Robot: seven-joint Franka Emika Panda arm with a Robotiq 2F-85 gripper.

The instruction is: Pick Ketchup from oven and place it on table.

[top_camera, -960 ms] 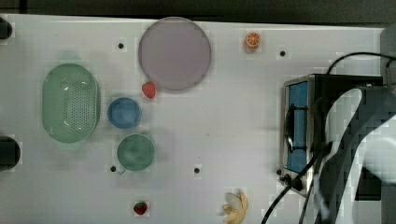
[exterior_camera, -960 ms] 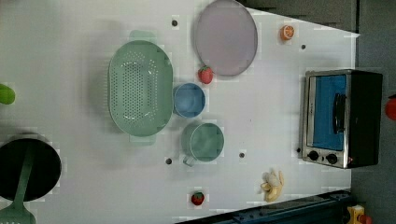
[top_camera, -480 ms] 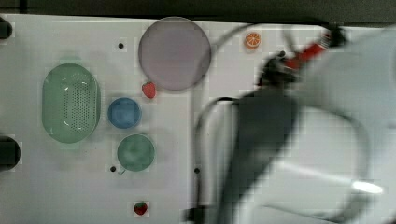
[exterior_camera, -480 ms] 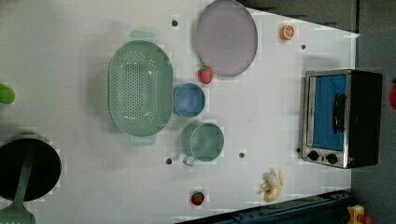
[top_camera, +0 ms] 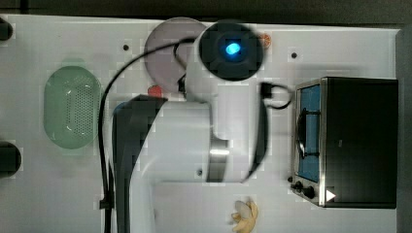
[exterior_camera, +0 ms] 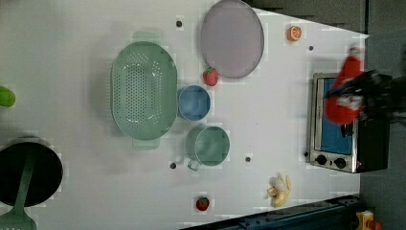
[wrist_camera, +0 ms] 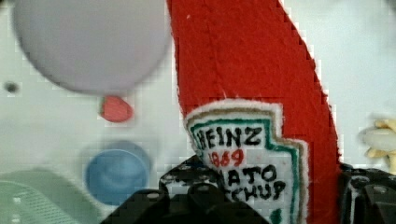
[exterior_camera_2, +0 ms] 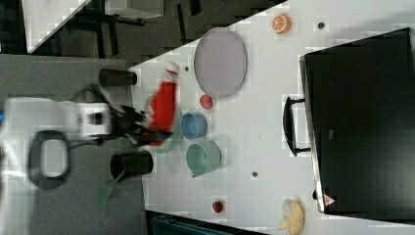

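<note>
One gripper has its dark fingers closed on the labelled end of the Ketchup, held in the air outside the oven. Most of the surface middle is hidden behind the arm in the top view. How high the bottle hangs is hard to judge, perhaps well above the blue bowl.

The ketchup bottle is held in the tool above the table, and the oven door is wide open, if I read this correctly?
Not quite: the oven door is closed, as the left view shows, with the blue glass flush in its silver frame. The rest stands: the ketchup bottle is gripped in the tool, off the table, which the wrist view shows.
</note>
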